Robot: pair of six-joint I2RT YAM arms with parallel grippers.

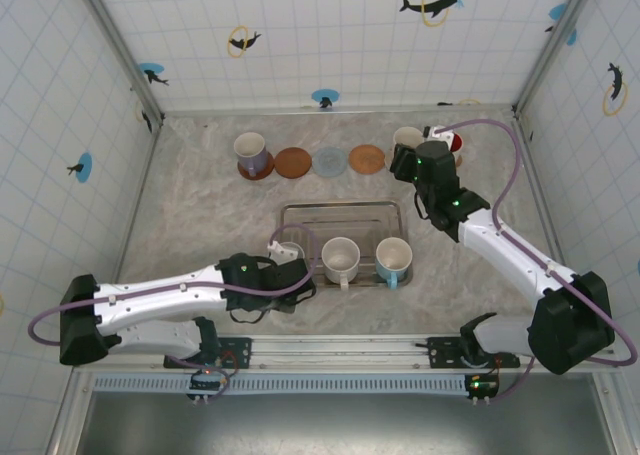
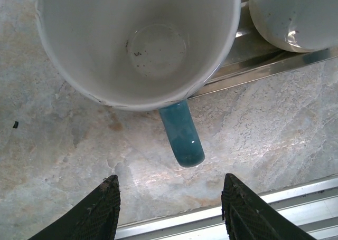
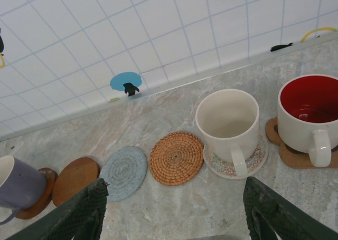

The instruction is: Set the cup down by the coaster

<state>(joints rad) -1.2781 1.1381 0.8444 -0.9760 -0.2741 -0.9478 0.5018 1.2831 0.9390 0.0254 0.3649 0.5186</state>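
Left wrist view: the cup [image 2: 142, 45] stands upright in the metal tray [image 2: 274, 66], at the tray's near edge. It is white inside, and its teal handle [image 2: 182, 134] reaches toward me past the rim, above the marbled table [image 2: 264, 124]. The handle points at the left gripper [image 2: 171, 181] and stops short of it, roughly in line with the gap between the two fingers [image 2: 103, 208]. I see no contact with the handle or the cup wall. The jaws stand wide apart and hold nothing. A white mug [image 2: 296, 13] sits just to the right of the cup in the same tray.

Top view: the left gripper [image 1: 284, 249] hangs over the tray's [image 1: 340, 209] near left corner. The white mug [image 1: 340, 258] and a blue-handled mug [image 1: 393, 258] stand to its right.

The coasters lie in a row along the far wall, well apart from the tray. From the left there is a purple cup [image 1: 251, 152] on its own coaster, then three bare ones: a brown coaster [image 1: 293, 162], a blue-grey coaster [image 1: 330, 161] and a woven coaster [image 1: 367, 159]. After those come a cream mug [image 3: 228, 118] and a red-lined mug [image 3: 309, 111], each on a coaster.

The right gripper [image 1: 428, 140] hangs at the far right, near those two mugs. In its wrist view the fingers [image 3: 79, 213] are spread to the lower corners, with nothing between them and nothing touched.
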